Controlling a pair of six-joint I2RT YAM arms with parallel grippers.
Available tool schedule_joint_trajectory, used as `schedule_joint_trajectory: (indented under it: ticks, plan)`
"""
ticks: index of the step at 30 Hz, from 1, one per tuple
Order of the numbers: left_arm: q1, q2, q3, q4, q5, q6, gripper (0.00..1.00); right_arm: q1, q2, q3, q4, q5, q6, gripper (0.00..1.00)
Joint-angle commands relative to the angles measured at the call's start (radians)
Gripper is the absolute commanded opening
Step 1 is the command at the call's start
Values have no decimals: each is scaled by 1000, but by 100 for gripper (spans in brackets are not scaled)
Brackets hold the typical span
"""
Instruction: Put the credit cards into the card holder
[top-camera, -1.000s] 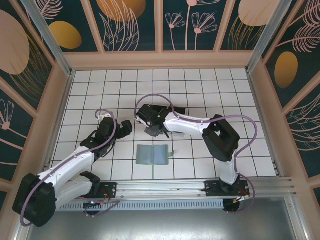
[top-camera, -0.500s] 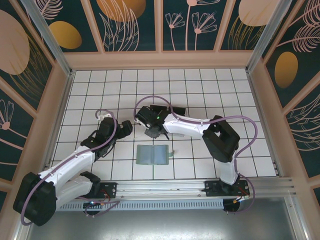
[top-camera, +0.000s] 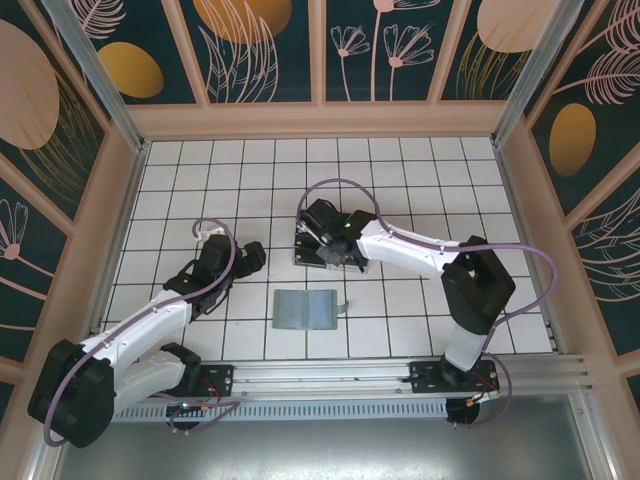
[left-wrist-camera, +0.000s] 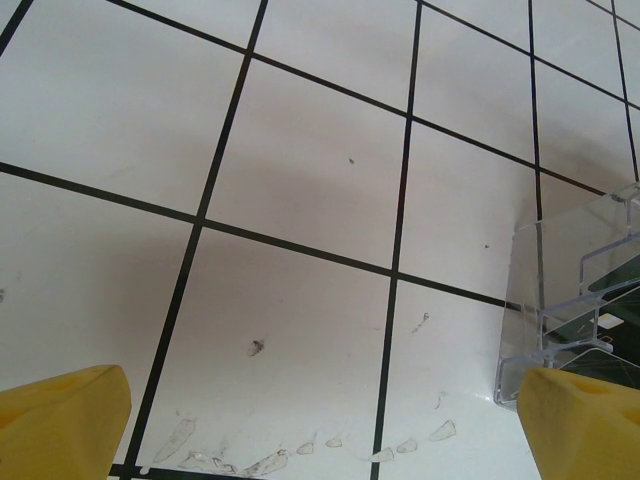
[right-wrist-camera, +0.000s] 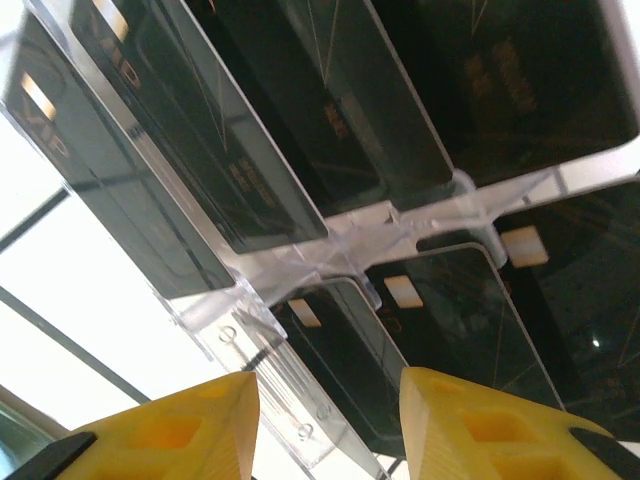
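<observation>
Overhead, broad bare tile on the table (top-camera: 420, 170) toward the far wall and both side walls. Near the front edge, the card holder (top-camera: 305, 308): sage-green, flat, with free tile on every side. Just beyond it and apart from it, the clear rack (top-camera: 303, 261), with the right gripper (top-camera: 328, 252) directly over it. Closer in, that same gripper (right-wrist-camera: 325, 420) with yellow fingers (right-wrist-camera: 170, 430) partway apart and clamped on nothing; through the gap, one black card and the rack's clear lip. Standing in the rack's slots, row behind row, the credit cards (right-wrist-camera: 300, 150). Left of the rack, near but not touching, the left gripper (top-camera: 247, 258). From its own camera, the left gripper (left-wrist-camera: 320, 425) spread fully wide and empty over bare tile, with the rack (left-wrist-camera: 560, 300) at the right edge. Lastly, on the cards, pale square patches and faint gold lettering, too dim and blurred to read.
</observation>
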Motion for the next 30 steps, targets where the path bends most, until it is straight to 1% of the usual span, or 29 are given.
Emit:
schedule_joint_trajectory:
  ticks: [1,12,22,30]
  plan:
    - [9,7,14,23,9,-9,99,-5,-15,-22,-32,42,-7,42]
    - [9,-5,12,18,6,-3,99,-7,48,-18,-45,105,-8,44]
    - [9,4,12,26,4,1,99,-2,70,-40,-41,109,5,44]
    - [9,9,11,30,8,0,99,8,78,-53,-44,94,19,42]
